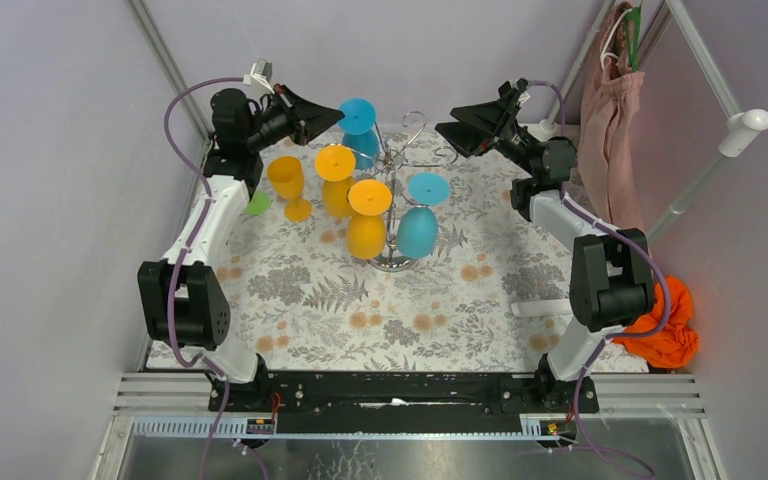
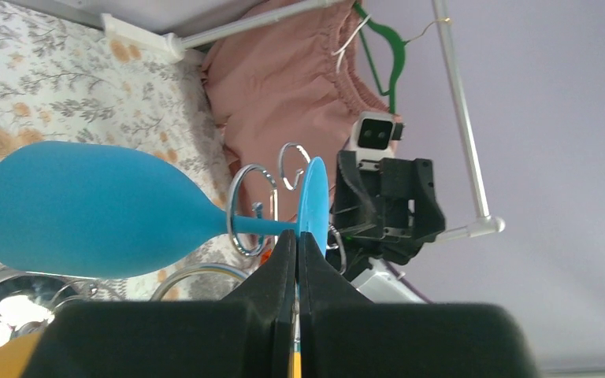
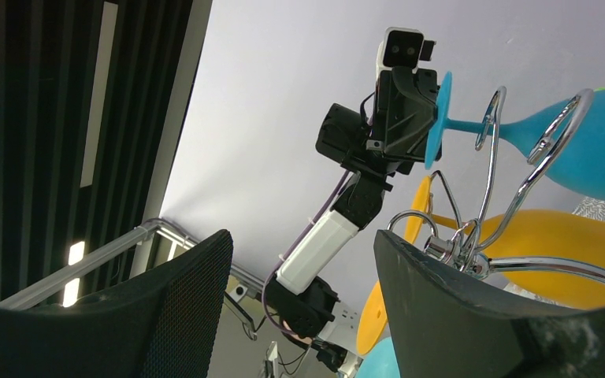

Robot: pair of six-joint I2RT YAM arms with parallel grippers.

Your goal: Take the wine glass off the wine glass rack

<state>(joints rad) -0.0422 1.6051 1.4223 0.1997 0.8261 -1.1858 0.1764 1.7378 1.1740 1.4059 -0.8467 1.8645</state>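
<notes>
The silver wire wine glass rack [image 1: 397, 165] stands mid-table on its round shiny base [image 1: 392, 264]. Several glasses hang on it upside down. A blue wine glass [image 1: 360, 128] hangs on the far arm, its stem through a scroll ring [image 2: 240, 209]. My left gripper [image 1: 338, 116] is shut on the rim of this glass's foot [image 2: 316, 193], seen edge-on at my fingertips, with the bowl [image 2: 87, 213] to the left. My left gripper [image 2: 298, 236] shows only a hairline gap. My right gripper [image 1: 444, 128] is open and empty, just right of the rack's top scrolls [image 3: 520, 185].
An orange glass [image 1: 288, 185] stands upright on the floral cloth left of the rack, by a small green thing [image 1: 258, 203]. Two orange glasses [image 1: 367, 225] and another blue one [image 1: 418, 225] hang on nearer arms. Pink cloth [image 1: 608, 110] hangs at back right; orange cloth [image 1: 666, 325] lies right.
</notes>
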